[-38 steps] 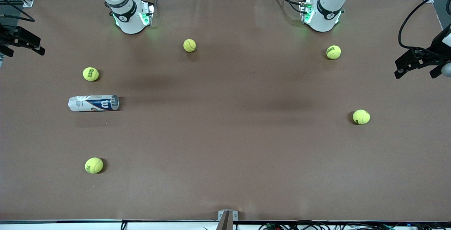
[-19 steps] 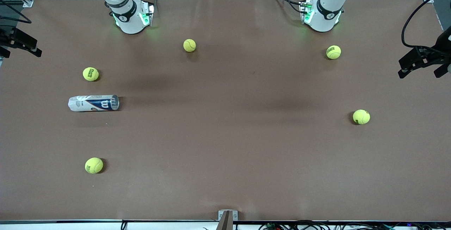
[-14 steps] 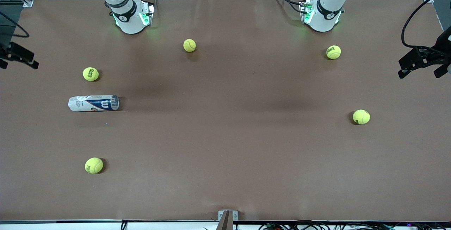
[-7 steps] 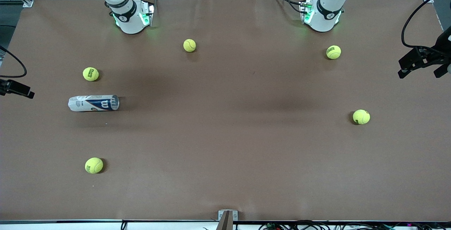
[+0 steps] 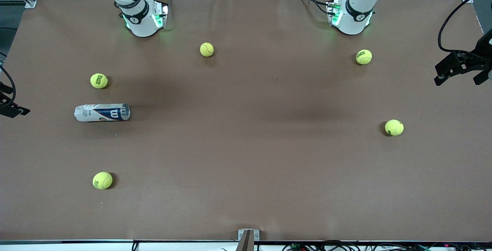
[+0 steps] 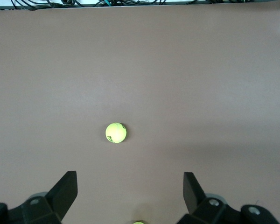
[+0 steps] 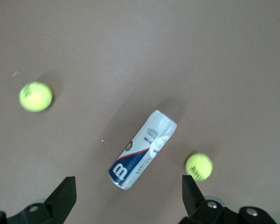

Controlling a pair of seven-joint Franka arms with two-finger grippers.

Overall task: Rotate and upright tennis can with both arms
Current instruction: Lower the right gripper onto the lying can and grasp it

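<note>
The table (image 5: 246,147) carries 1 can (image 5: 102,112) and 5 balls. The can lies on its side near the right arm's end, its metal rim toward the table's middle. 1 ball (image 5: 99,80) sits just beside it, farther from the front camera, and 1 ball (image 5: 102,180) lies nearer the front edge. 1 ball (image 5: 206,49) sits between the 2 arm bases, 1 ball (image 5: 363,57) near the left arm's base, and 1 ball (image 5: 394,127) toward the left arm's end.

Both arms reach out from their bases along the edge farthest from the camera. The right gripper (image 7: 126,198) hangs over the right arm's end of the table, fingers spread wide and holding nothing, looking down on the can. The left gripper (image 6: 130,196) hangs over the left arm's end, fingers likewise spread and empty.
</note>
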